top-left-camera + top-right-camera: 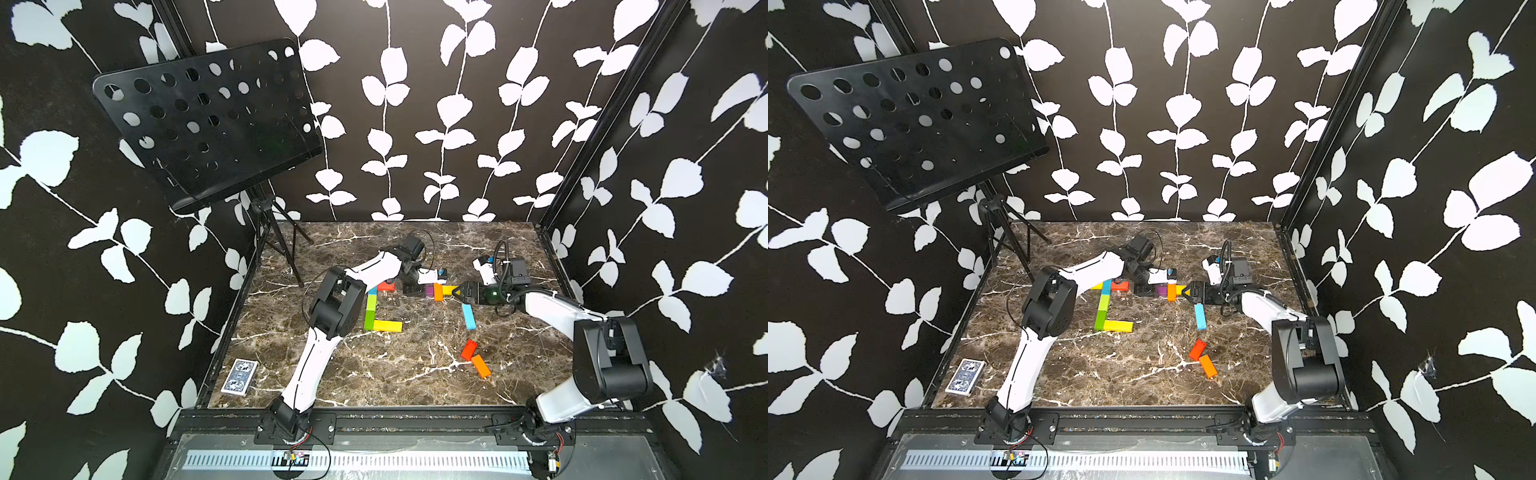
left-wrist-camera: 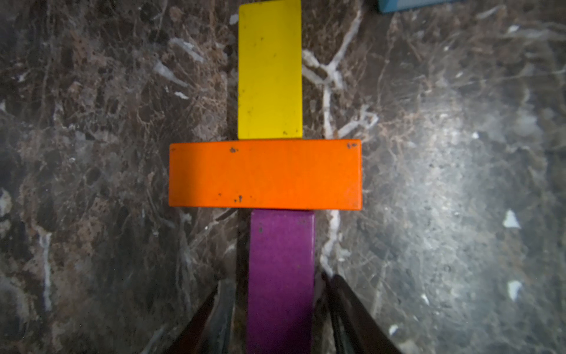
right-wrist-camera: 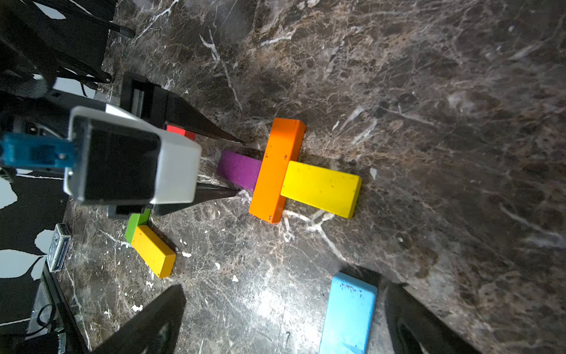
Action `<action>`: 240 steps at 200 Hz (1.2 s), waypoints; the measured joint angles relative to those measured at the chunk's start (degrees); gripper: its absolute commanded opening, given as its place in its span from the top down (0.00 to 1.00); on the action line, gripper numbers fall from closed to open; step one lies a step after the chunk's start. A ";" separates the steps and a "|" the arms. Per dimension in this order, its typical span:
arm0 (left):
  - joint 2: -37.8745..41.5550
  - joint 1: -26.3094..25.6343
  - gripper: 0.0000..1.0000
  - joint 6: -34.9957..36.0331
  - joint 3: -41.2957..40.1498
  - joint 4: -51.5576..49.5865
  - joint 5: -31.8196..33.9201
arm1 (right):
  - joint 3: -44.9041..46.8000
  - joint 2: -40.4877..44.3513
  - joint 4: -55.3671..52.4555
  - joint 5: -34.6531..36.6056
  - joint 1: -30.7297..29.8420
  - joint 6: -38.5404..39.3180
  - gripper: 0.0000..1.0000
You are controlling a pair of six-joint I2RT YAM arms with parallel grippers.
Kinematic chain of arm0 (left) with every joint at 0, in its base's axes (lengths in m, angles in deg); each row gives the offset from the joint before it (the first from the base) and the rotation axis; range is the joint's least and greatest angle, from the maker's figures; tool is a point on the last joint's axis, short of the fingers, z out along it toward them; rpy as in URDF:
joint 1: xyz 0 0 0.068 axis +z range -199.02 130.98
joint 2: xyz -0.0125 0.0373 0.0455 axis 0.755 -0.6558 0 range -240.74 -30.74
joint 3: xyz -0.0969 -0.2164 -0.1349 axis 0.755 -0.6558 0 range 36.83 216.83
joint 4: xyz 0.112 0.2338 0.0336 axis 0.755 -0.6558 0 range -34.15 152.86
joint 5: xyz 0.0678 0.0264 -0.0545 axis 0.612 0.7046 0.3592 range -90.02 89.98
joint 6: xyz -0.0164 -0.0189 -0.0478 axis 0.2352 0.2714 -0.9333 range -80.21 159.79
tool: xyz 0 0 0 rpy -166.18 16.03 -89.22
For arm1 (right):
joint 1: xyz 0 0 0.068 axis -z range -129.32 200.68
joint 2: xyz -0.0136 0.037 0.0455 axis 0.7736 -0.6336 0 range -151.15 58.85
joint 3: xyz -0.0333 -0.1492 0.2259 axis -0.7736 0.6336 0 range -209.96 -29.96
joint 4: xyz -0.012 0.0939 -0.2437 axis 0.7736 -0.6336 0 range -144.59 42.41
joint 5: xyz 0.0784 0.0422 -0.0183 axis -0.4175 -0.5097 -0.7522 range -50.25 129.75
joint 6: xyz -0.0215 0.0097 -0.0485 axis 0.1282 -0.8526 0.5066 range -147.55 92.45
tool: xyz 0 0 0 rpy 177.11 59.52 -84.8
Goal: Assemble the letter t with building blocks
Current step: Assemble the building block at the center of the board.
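Step in hand: the crossbar of a second letter t. Read the table (image 1: 415, 374) from the bottom edge of a top view upward.

1. Low and right of centre, the loose orange block (image 1: 481, 365) and the red block (image 1: 468, 349) lie just beside each other, unplaced.
2. Above them, the blue block (image 1: 468, 316) lies alone, its upper end under the right gripper (image 1: 457, 292).
3. Left of centre, the first letter t (image 1: 369, 316) lies flat and looks complete (the left arm covers part of its crossbar).
4. At mid-frame, the new figure is a cross only. The purple block (image 2: 280, 275), orange block (image 2: 265, 174) and yellow block (image 2: 269, 70) lie in a row, each touching the next, with the orange one turned across the other two. It has no stem below and no foot.

Next move, as a judgement: back the left gripper (image 3: 239, 167) straight off along the purple block, so that you do not drag it away from the orange one. The blue block then looks the natural stem piece; set it end-on against the orange block.

Fingers: the left fingers (image 2: 352, 312) stand astride the purple block, slightly wider than it. A thin gap shows on each side in the right wrist view, so treat the block as released onto the table. The right fingers (image 3: 153, 318) stand wide apart and hold nothing. The blue block's end lies between them, close beside one finger; you cannot tell whether it touches.
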 measured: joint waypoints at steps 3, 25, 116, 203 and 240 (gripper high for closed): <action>0.00 0.00 0.36 0.04 0.00 0.07 -0.02 | 0.00 -0.04 0.00 0.00 0.00 0.00 0.01; 0.00 -0.02 0.34 0.02 -0.02 0.81 -0.07 | 0.00 -0.11 0.00 0.00 0.00 0.00 0.01; 9.33 0.00 0.35 -7.41 -12.39 8.79 -0.13 | 0.00 -0.09 0.00 -0.13 0.00 0.00 0.01; 20.37 -0.02 0.83 -39.10 -20.35 16.98 5.57 | 0.00 -0.09 -0.63 -0.15 0.00 0.04 0.01; 20.37 -0.02 0.91 -50.97 -20.35 13.55 11.21 | -0.07 -0.50 -1.03 -0.17 0.00 0.07 0.01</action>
